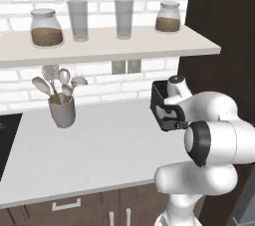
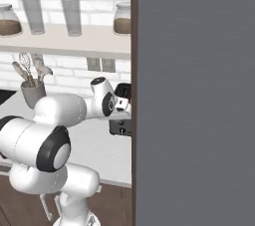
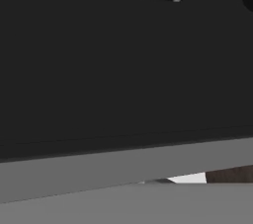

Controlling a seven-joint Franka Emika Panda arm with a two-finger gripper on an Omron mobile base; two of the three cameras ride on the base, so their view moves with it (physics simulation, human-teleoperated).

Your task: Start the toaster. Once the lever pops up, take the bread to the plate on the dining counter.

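The black toaster (image 1: 158, 95) stands at the right end of the brick-backed worktop, against the dark tall cabinet, largely behind my arm. In the right base view the toaster's (image 2: 119, 128) front face shows below my hand. My gripper (image 1: 168, 115) (image 2: 124, 104) is pressed right up to the toaster, and its fingers are hidden. The hand view looks straight onto the toaster's black body (image 3: 123, 70), with slot wires at the top edge. The bread is hidden. Plate and dining counter are out of view.
A grey crock of utensils (image 1: 62, 110) stands at the back left of the white worktop (image 1: 99, 145). A cooktop (image 1: 6, 138) is at the left edge. A shelf (image 1: 109, 46) with jars and glasses hangs overhead. A tall grey panel (image 2: 194, 95) blocks the right.
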